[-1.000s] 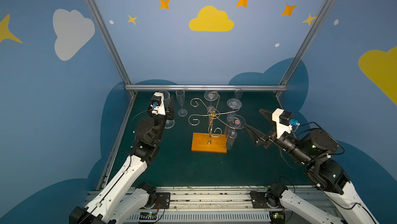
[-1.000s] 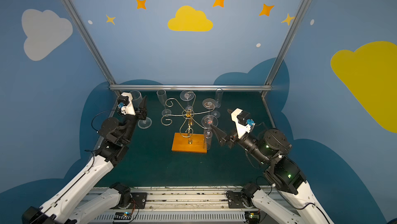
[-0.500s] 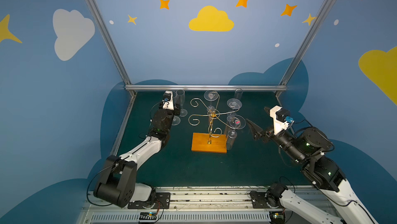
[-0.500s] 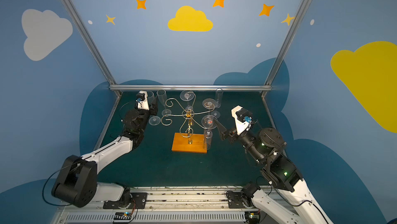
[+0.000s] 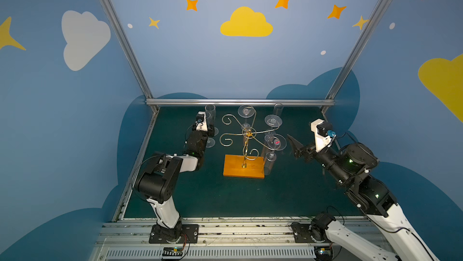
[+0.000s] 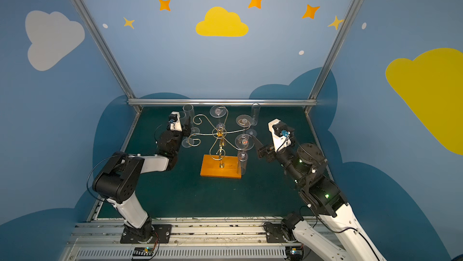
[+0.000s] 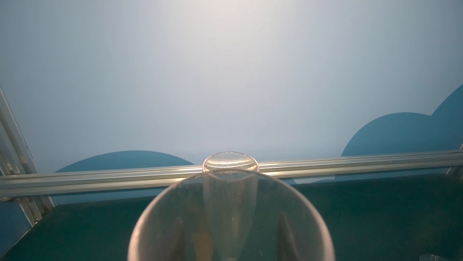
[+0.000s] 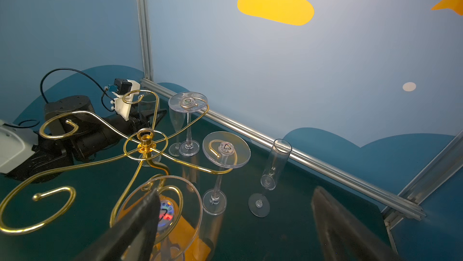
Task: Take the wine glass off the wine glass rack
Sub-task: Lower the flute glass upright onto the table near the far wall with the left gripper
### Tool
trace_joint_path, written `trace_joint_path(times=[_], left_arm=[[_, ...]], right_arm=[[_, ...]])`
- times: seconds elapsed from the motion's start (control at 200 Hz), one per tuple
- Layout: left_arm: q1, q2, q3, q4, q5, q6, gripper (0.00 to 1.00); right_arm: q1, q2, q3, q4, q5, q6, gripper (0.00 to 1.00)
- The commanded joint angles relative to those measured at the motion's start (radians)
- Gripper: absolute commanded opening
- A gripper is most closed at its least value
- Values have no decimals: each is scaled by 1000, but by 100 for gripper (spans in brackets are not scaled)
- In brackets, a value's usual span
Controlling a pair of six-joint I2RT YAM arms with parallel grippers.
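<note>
One hung glass [image 8: 185,197], stem vertical, lies just ahead of the empty, wide-open right tool [image 8: 234,194], on the rack [image 8: 146,138]. Farther off, the left tool [image 7: 229,237] clasps another glass [image 7: 160,209].

— Where did the top views sit?
— I had both high at the front, side by side, looking down and back over the whole table [image 5: 200,192]; they shared nearly everything, rack [image 5: 235,169] included.
— And the wrists?
— My left one sat low, almost against a glass [image 7: 175,209], facing the back wall [image 7: 225,72]. My right looked from close by across the rack toward that same wall.
</note>
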Motion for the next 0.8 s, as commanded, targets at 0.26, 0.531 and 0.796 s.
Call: trace_joint_path(times=[0.26, 0.531, 0.796], left_arm=[[-1, 75, 26, 152, 31, 9, 41], [-21, 123, 36, 159, 43, 27, 41], [-31, 159, 33, 158, 35, 48, 41]], right_arm=[[-30, 7, -15, 10, -36, 37, 93], [-42, -3, -14, 7, -46, 44, 93], [-53, -18, -20, 4, -46, 61, 93]])
